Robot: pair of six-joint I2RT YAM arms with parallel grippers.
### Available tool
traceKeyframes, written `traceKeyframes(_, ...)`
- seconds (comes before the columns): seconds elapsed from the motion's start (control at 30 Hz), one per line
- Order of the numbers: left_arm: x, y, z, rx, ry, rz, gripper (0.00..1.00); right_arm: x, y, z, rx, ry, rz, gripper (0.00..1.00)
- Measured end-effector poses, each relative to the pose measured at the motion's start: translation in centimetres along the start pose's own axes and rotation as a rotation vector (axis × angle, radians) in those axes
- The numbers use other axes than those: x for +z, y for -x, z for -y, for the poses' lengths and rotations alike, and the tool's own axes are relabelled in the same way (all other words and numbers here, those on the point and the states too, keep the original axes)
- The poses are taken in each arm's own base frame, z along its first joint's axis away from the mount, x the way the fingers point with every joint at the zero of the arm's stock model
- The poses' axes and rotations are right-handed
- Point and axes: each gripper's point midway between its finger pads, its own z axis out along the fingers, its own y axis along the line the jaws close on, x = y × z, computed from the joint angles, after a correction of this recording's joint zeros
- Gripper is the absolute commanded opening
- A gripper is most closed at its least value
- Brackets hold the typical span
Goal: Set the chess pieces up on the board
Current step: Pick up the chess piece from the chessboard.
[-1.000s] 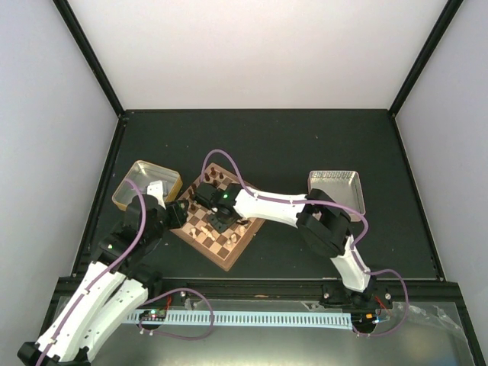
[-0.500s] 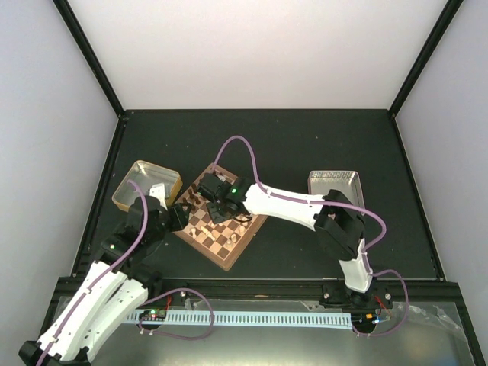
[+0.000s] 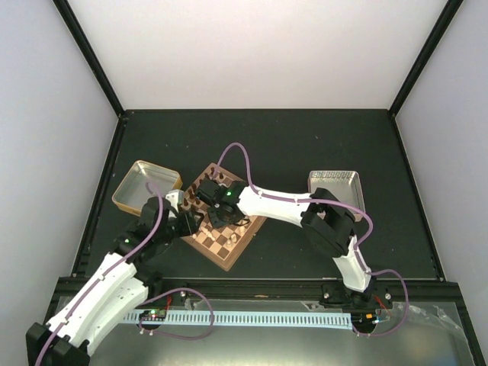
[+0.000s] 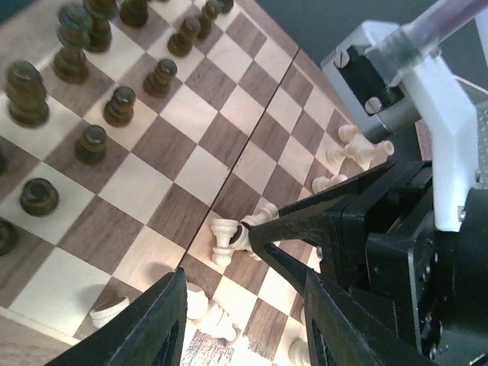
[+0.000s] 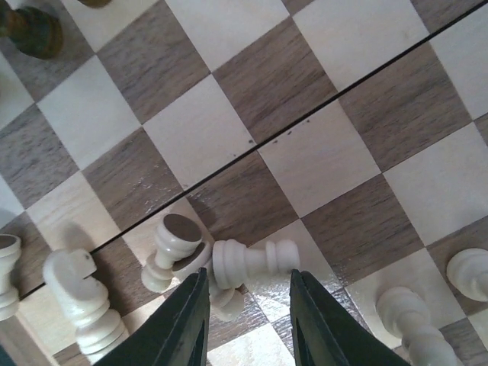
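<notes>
The board (image 3: 229, 242) lies tilted on the black table, with both grippers over its left part. Dark chess pieces (image 4: 91, 143) stand in rows on its far side. Cream chess pieces (image 4: 358, 149) stand or lie along the near side. My right gripper (image 5: 248, 301) is open and low over the board, its fingers either side of a cream piece lying on its side (image 5: 255, 259). A second tipped cream piece (image 5: 171, 248) leans against it. My left gripper (image 4: 244, 305) is open and empty, just above other fallen cream pieces (image 4: 206, 313), close to the right gripper's fingers (image 4: 305, 217).
A gold-tan tin (image 3: 145, 185) sits left of the board and a silver tray (image 3: 335, 187) to its right. A cream bishop lies by the right gripper's left finger. The two wrists are nearly touching over the board.
My left arm has moved right and down over the board. My right gripper swung toward the board's far side, then came back down to the cream pieces.
</notes>
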Motion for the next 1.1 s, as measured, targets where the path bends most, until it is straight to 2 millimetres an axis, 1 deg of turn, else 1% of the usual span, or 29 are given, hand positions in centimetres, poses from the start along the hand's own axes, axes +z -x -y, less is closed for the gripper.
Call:
traceKeyframes(0.1,1.0,-0.8,0.0,-0.011,-0.013,-0.047,0.40,0.4,-0.1,0.3,0.003,-0.011,-0.009,0.25)
traceKeyframes(0.3,2.4,-1.7,0.0,-0.037,-0.036,-0.092,0.39,0.5,0.2,0.6,0.009,-0.018,-0.003,0.24)
traceKeyframes(0.43,3.0,-2.0,-0.1,-0.058,-0.046,-0.098,0.38,0.6,0.3,0.7,0.013,-0.018,-0.001,0.22)
traceKeyframes(0.63,4.0,-2.7,-0.8,-0.098,-0.033,-0.122,0.34,0.7,0.6,0.9,0.013,-0.015,0.005,0.16)
traceKeyframes(0.8,4.3,-3.0,-1.2,-0.119,-0.018,-0.129,0.33,1.1,0.8,1.0,0.012,-0.017,0.007,0.11)
traceKeyframes(0.9,4.4,-2.9,-1.4,-0.127,-0.009,-0.123,0.32,1.1,0.9,1.0,0.009,-0.019,0.012,0.11)
traceKeyframes(1.0,4.4,-2.8,-1.4,-0.128,-0.007,-0.119,0.32,1.1,1.0,1.1,0.005,-0.022,0.016,0.16)
traceKeyframes(1.1,4.3,-2.8,-1.4,-0.127,-0.004,-0.115,0.33,1.4,1.1,1.1,-0.005,-0.029,0.021,0.25)
